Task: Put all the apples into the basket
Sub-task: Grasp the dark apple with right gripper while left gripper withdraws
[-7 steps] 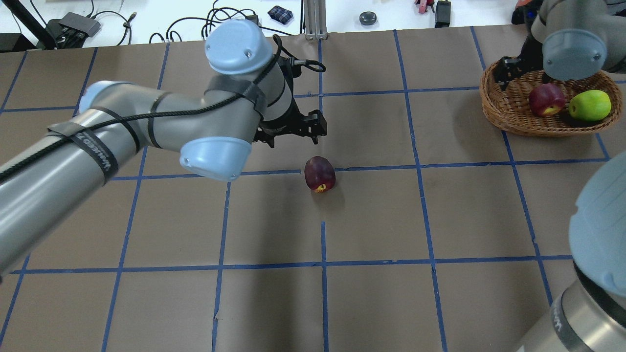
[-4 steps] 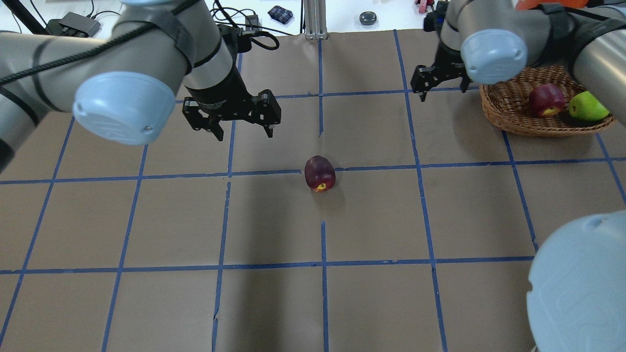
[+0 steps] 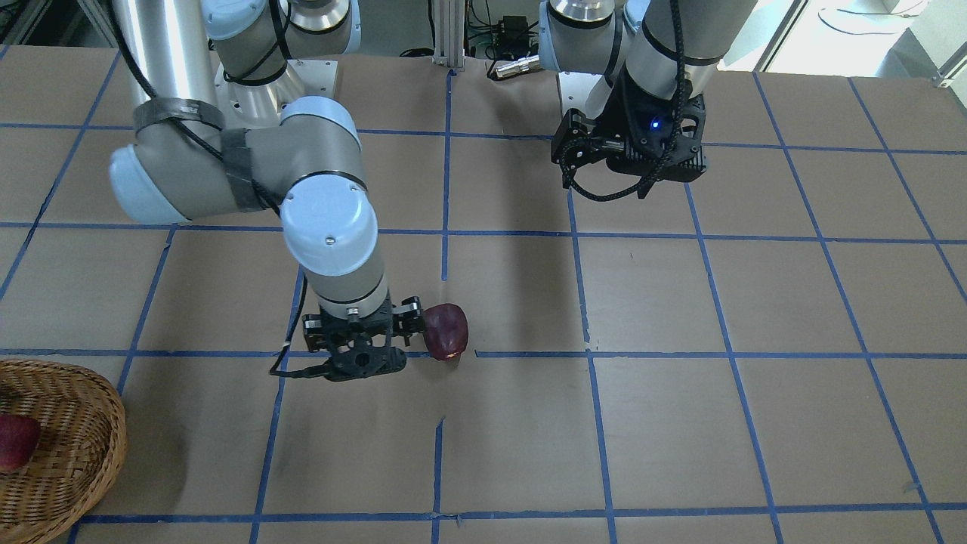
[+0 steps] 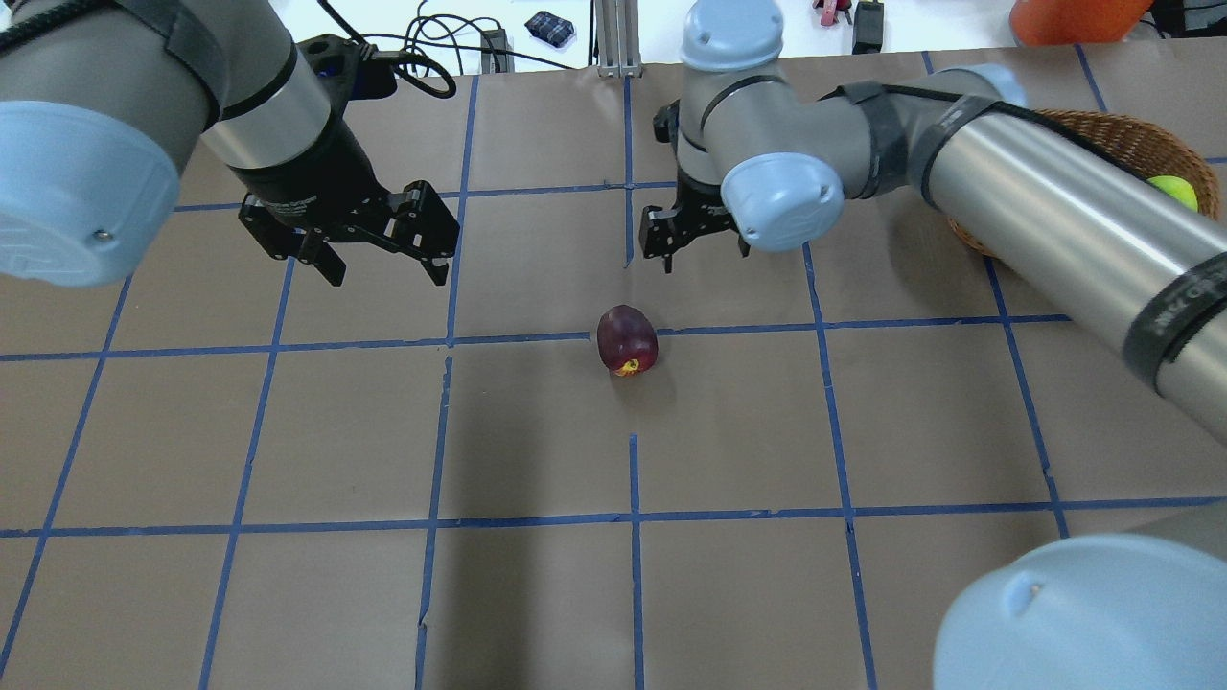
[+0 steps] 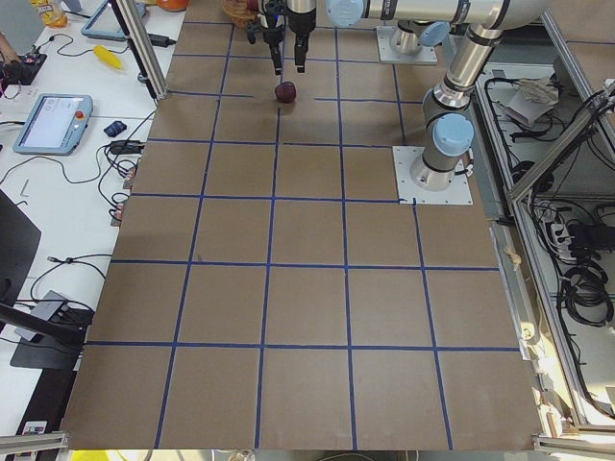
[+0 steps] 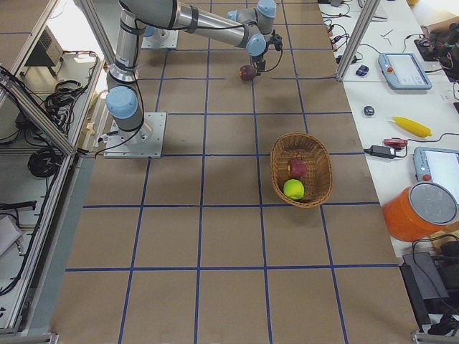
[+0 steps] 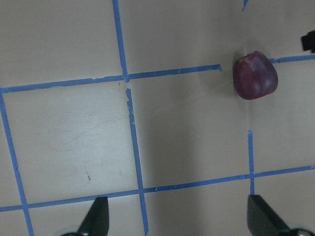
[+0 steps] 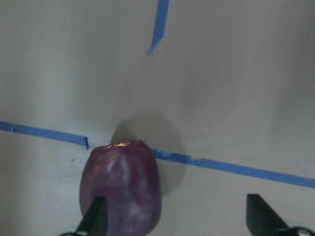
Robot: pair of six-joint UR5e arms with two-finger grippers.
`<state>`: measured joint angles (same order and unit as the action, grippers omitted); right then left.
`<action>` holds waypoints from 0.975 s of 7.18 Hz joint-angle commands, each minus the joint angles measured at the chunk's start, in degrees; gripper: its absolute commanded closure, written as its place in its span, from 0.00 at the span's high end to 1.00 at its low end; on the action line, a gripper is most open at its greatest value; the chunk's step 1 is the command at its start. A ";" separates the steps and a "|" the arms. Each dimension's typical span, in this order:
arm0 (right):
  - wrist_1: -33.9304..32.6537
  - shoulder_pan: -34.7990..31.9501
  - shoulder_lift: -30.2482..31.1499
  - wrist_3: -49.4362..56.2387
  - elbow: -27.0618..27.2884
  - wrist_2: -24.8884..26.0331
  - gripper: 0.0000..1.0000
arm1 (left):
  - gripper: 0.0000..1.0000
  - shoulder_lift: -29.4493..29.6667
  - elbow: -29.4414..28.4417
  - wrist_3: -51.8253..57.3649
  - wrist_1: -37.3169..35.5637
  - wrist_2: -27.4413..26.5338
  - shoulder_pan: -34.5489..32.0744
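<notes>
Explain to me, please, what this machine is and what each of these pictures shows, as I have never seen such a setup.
You see a robot's left arm and right arm at a table covered in brown paper with a blue tape grid. Each ends in a two-finger claw. Four fixed cameras look from overhead, from the front and from either table end. Two more sit on the wrists, looking past the claw tips. A dark red apple lies on the table. The right claw hangs open close to it, and the left claw hangs open further off. Neither holds anything. The wicker basket contains a red apple and a green apple.
</notes>
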<state>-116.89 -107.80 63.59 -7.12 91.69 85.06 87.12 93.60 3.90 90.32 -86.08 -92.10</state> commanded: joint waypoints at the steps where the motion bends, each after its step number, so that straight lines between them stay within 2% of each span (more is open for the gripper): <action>1: -3.07 -1.54 -1.62 -1.66 2.43 -3.23 1.00 | 1.00 -0.63 0.36 0.84 -0.14 -1.02 2.96; 4: -8.07 -2.50 -6.80 -5.79 2.61 -3.41 1.00 | 1.00 -0.72 0.10 -0.03 0.20 -2.07 2.89; 5: -11.49 -2.50 -7.69 -7.63 2.53 -3.33 0.81 | 1.00 -0.81 0.44 -0.03 0.56 -2.60 2.89; 6: -13.52 -2.24 -7.52 -7.47 2.53 -3.15 0.06 | 1.00 -0.72 -0.16 -0.12 0.47 -2.60 2.89; 7: -13.80 -1.89 -7.43 -7.12 1.65 -3.24 0.00 | 1.00 -0.90 0.44 -2.21 0.73 -3.04 2.89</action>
<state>-129.32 -110.03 56.22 -14.28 94.03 81.82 86.33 93.76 3.31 90.83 -88.69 -89.21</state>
